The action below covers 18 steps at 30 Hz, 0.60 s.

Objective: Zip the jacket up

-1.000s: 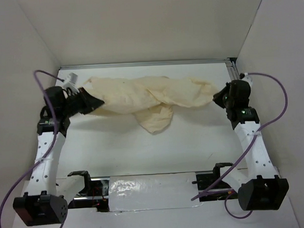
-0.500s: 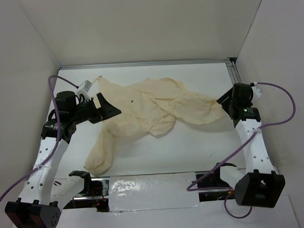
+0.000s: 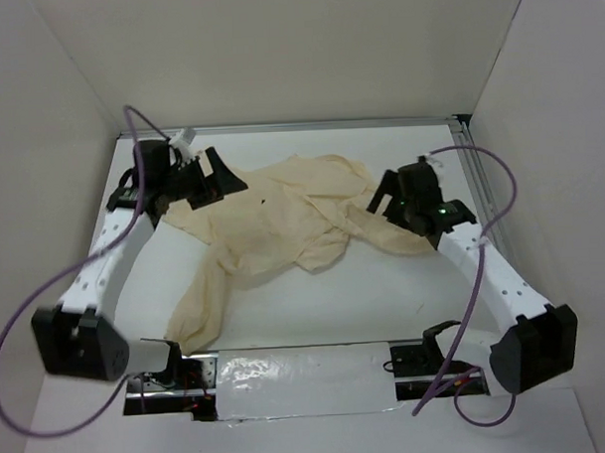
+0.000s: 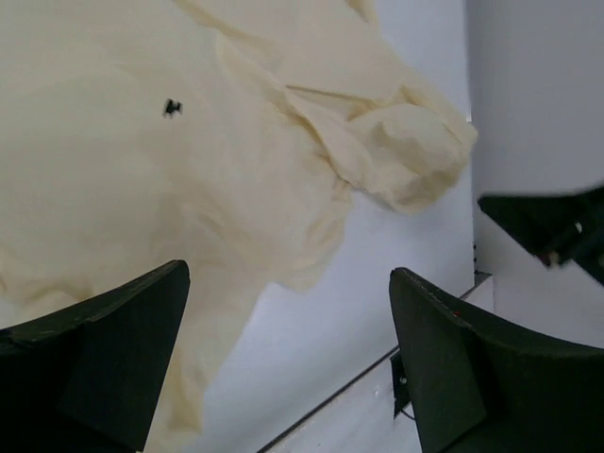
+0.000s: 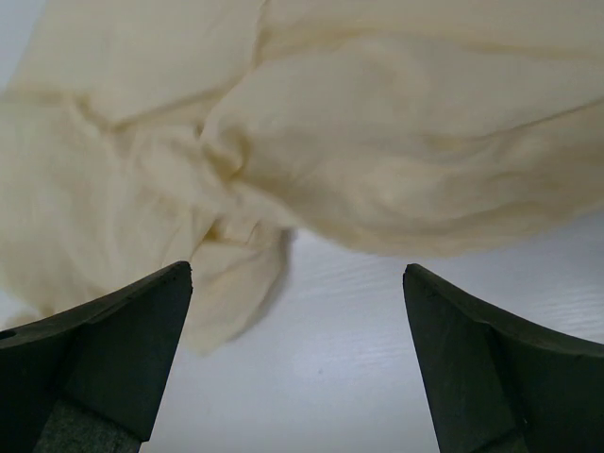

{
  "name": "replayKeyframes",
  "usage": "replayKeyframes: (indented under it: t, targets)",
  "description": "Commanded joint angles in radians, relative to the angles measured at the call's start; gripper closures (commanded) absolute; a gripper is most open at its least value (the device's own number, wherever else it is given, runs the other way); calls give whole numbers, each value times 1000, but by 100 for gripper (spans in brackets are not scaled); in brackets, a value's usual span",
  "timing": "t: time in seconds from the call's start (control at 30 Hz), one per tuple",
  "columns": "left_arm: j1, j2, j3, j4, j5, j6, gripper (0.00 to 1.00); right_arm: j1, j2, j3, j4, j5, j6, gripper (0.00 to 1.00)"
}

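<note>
The pale cream-yellow jacket lies crumpled across the back half of the white table, with one sleeve trailing toward the front left. A tiny dark mark shows on its cloth. My left gripper hovers open over the jacket's far left part, and its wrist view shows the jacket below an empty left gripper. My right gripper stands open over the jacket's right end. Folded cloth of the jacket lies ahead of the empty right gripper. I cannot make out the zipper.
White walls close in the table on three sides. A metal rail runs along the back edge and another rail down the right. A shiny foil strip lies between the arm bases. Purple cables loop off both arms.
Both grippers opened and let go of the jacket, which dropped from a stretched hold onto the table, a sleeve falling front left. The left arm swung back; the right moved inward.
</note>
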Motion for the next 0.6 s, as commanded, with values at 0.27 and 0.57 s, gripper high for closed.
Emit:
replayKeyframes:
  t: [0.27,0.57]
  targets:
    - [29,712,293,-2,-28,16,1,370,482,125,179,-241,34,7]
    - [10,644,-61,84,19,-28,2,195,712,282,98,-157,64,59]
